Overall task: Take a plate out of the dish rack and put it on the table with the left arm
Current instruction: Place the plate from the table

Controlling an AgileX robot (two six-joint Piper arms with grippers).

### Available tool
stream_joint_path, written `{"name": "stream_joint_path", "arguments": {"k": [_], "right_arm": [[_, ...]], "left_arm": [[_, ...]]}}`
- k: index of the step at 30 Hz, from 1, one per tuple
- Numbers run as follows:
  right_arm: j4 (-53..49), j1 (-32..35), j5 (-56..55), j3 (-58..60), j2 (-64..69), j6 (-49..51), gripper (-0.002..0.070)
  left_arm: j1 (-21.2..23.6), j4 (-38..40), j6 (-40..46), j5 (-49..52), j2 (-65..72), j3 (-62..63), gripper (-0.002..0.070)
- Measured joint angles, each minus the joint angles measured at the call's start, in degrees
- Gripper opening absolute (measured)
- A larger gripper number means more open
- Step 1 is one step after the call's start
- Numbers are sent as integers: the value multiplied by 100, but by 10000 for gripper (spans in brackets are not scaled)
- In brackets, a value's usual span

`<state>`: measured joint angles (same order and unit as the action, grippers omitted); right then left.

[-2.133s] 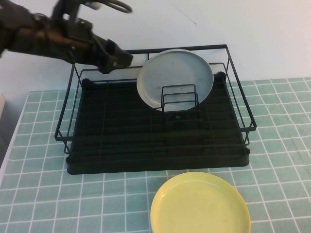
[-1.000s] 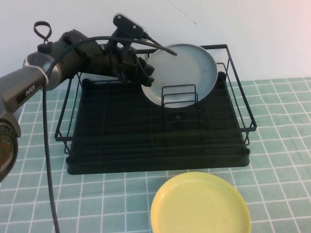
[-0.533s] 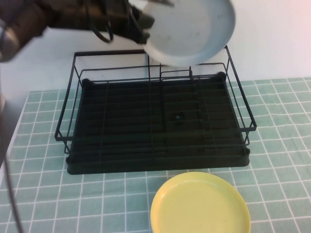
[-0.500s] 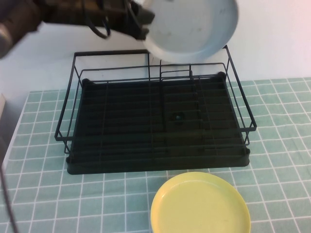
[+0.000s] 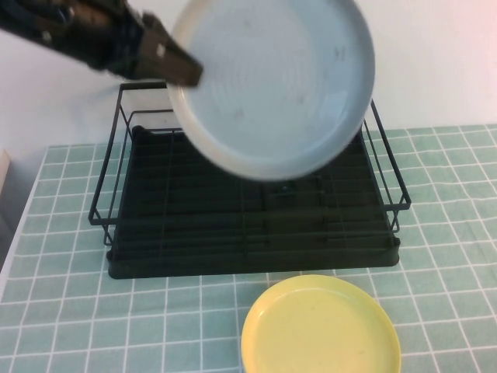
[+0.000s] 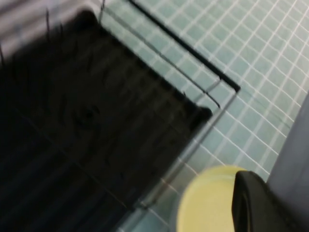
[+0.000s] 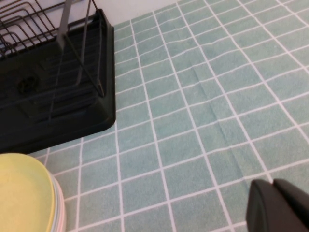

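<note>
My left gripper (image 5: 180,71) is shut on the left rim of the pale grey-white plate (image 5: 272,85) and holds it raised above the black wire dish rack (image 5: 248,225), close to the high camera. In the left wrist view one dark finger (image 6: 255,205) lies against the grey plate (image 6: 295,159), with the rack (image 6: 82,121) below. The rack holds no other plate. My right gripper (image 7: 274,189) shows only in the right wrist view, shut and empty, low over the mint-green tiled table (image 7: 203,111).
A yellow plate (image 5: 320,326) lies on the table (image 5: 62,311) in front of the rack; it also shows in the left wrist view (image 6: 207,203) and the right wrist view (image 7: 21,193). Bare tiles lie left and right of the rack.
My left gripper went to the plate standing in the rack, closed on its rim and lifted it up and out. The plate is now higher and nearer the camera.
</note>
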<state>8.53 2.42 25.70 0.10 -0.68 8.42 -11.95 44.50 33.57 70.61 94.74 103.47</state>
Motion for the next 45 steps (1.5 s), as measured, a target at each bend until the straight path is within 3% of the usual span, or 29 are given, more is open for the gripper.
{"name": "stream_joint_path", "arguments": {"k": [3, 7, 16, 21, 25, 38, 41, 45], "right_arm": [[0, 0, 0, 0, 0, 0, -1], [0, 0, 0, 0, 0, 0, -1], [10, 0, 0, 0, 0, 0, -1], [10, 0, 0, 0, 0, 0, -1], [10, 0, 0, 0, 0, 0, -1], [10, 0, 0, 0, 0, 0, -1], [10, 0, 0, 0, 0, 0, -1], [10, 0, 0, 0, 0, 0, -1]], "left_arm": [[-64, -9, -432, 14, -4, -538, 67], [-276, 212, -342, -16, -24, -1614, 67], [-452, 2387, 708, -437, -329, -4493, 67], [-452, 2687, 994, -1084, -352, -5422, 67], [-452, 2718, 1110, -1553, -342, -5741, 67], [-452, 2731, 1198, -1693, -242, -5778, 81], [-452, 2688, 1198, -1693, -242, -5778, 113], [-452, 2551, 1114, -1718, -242, -5778, 210]]}}
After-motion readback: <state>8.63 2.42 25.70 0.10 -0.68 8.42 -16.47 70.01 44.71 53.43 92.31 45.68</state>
